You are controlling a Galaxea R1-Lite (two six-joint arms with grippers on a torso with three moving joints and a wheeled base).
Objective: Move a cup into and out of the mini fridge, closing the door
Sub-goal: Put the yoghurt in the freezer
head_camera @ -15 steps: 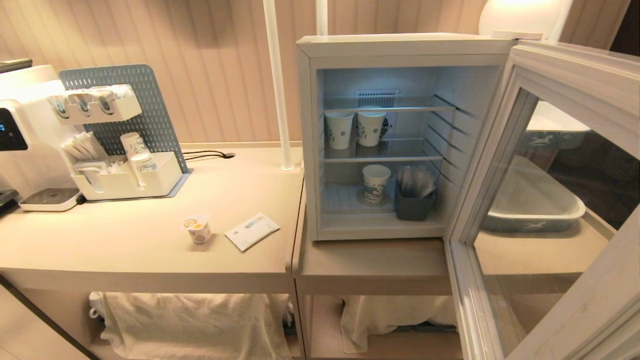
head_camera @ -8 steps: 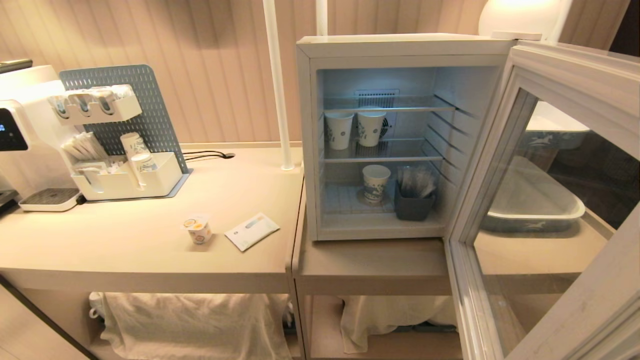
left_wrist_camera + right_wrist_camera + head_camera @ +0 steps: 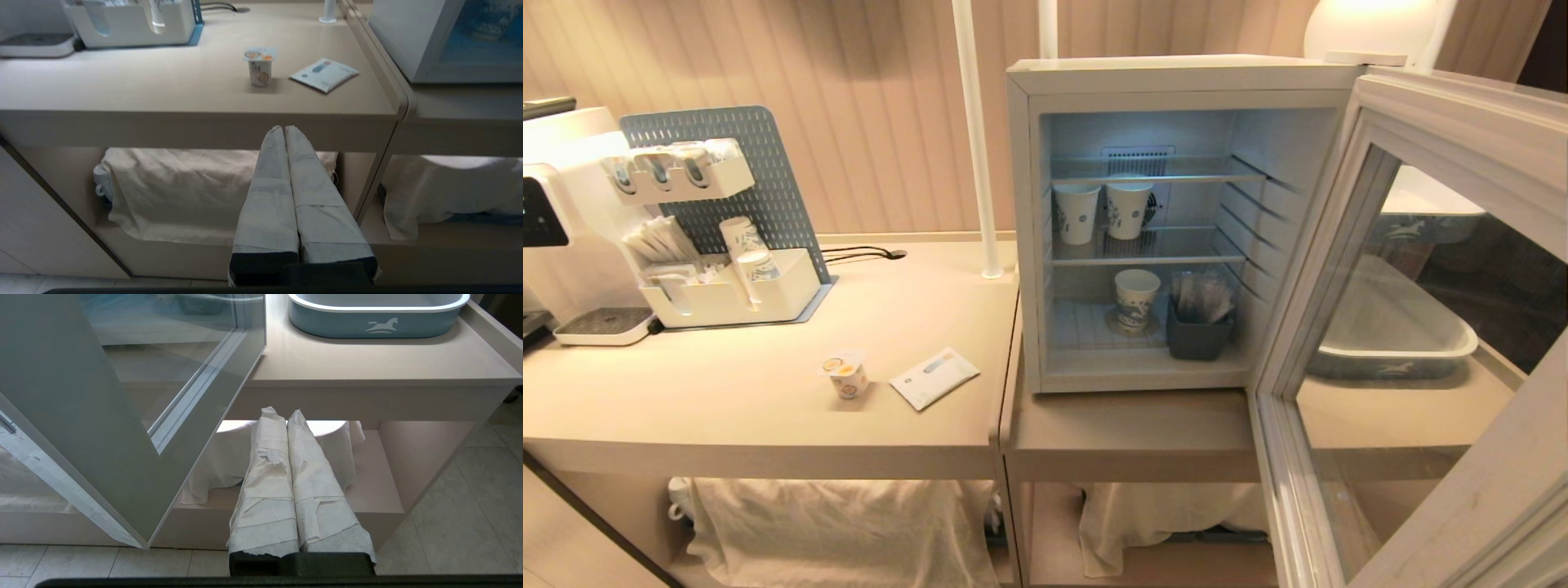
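Note:
The small white cup (image 3: 848, 375) with the yellow-orange label stands upright on the beige counter, left of the mini fridge (image 3: 1168, 82); the left wrist view also shows the cup (image 3: 260, 67). The fridge's door (image 3: 1429, 310) hangs wide open to the right, glass pane toward me, and its frame (image 3: 81, 428) fills one side of the right wrist view. My left gripper (image 3: 284, 128) is shut and empty, below the counter's front edge, short of the cup. My right gripper (image 3: 278, 412) is shut and empty, low by the open door. Neither arm shows in the head view.
A flat white sachet (image 3: 934, 376) lies right of the cup. Inside the fridge stand three taller paper cups (image 3: 1136, 297) and a dark holder (image 3: 1198, 335). A white organiser (image 3: 727, 294) and coffee machine (image 3: 556, 220) sit far left. A blue-white tub (image 3: 378, 314) rests behind the door.

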